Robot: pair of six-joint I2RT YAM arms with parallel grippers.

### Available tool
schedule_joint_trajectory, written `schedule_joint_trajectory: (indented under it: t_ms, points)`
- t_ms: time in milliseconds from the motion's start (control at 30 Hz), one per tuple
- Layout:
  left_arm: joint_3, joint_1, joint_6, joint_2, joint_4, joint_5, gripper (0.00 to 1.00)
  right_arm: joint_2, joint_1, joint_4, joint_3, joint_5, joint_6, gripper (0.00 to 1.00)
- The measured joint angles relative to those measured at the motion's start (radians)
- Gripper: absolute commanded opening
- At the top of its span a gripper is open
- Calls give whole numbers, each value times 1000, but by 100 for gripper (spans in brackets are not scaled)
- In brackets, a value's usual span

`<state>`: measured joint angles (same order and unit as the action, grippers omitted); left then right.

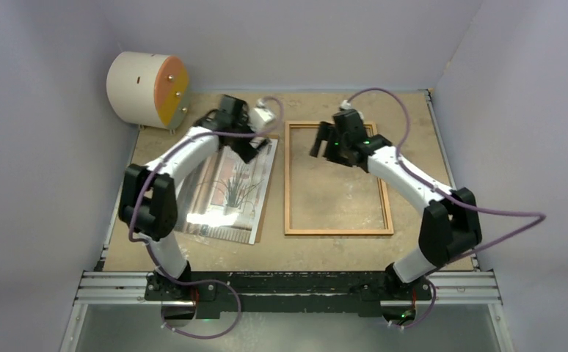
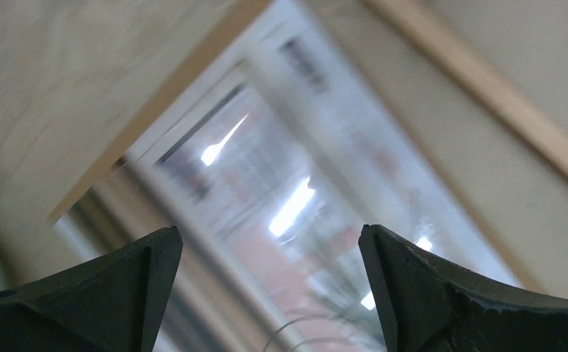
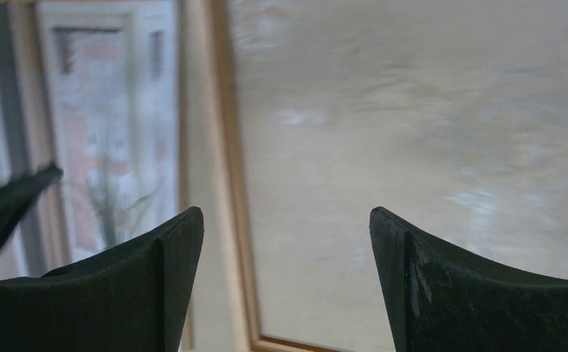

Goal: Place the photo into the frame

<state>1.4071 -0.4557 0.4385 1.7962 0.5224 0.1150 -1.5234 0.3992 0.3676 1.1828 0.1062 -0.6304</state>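
The photo (image 1: 231, 192), a glossy print of a spindly plant by a window, lies flat on the table left of the frame (image 1: 288, 183), a thin orange-brown wooden rectangle lying flat with table surface showing through it. My left gripper (image 1: 255, 150) hovers over the photo's far edge, jaws open and empty; the left wrist view shows the photo (image 2: 296, 213) between the fingers and the frame's rail (image 2: 501, 110). My right gripper (image 1: 323, 141) hovers over the frame's far left part, open and empty; its view shows the frame's left rail (image 3: 230, 183) and the photo (image 3: 105, 147).
A cream-and-orange cylinder (image 1: 147, 89) lies at the far left corner. Grey walls enclose the table on three sides. A metal rail (image 1: 288, 286) runs along the near edge by the arm bases.
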Motion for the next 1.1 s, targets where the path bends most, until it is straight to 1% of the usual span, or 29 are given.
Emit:
schedule_joint_trajectory:
  t_ms: [100,167,233,300,400,500,633,800,967,1100]
  points:
    - [16,209,20,-59,36,11,100,-89,150,-45,87,-23,-46,83]
    - [12,330,43,-92,60,2,100,-161,219,-66,150,-34,-66,82]
    - [-13,452,74,-126,71,-14,100,-257,283,-71,248,-49,-80,81]
    - [-51,545,102,-152,83,-24,100,-364,333,-89,346,-57,-90,81]
    - [-125,638,138,-175,84,-59,100,-490,374,-100,428,-65,-101,81]
    - [-218,680,171,-185,56,-104,100,-567,381,-96,441,-60,-113,79]
    - [-327,686,188,-186,7,-148,100,-620,372,-61,441,-37,-133,78]
    - [-370,684,187,-182,-55,-169,100,-626,352,-49,441,-8,-142,77]
    - [-401,675,183,-160,-146,-179,100,-632,305,-56,441,3,-151,76]
    - [-460,613,187,-159,-184,-205,100,-646,269,-74,451,0,-156,77]
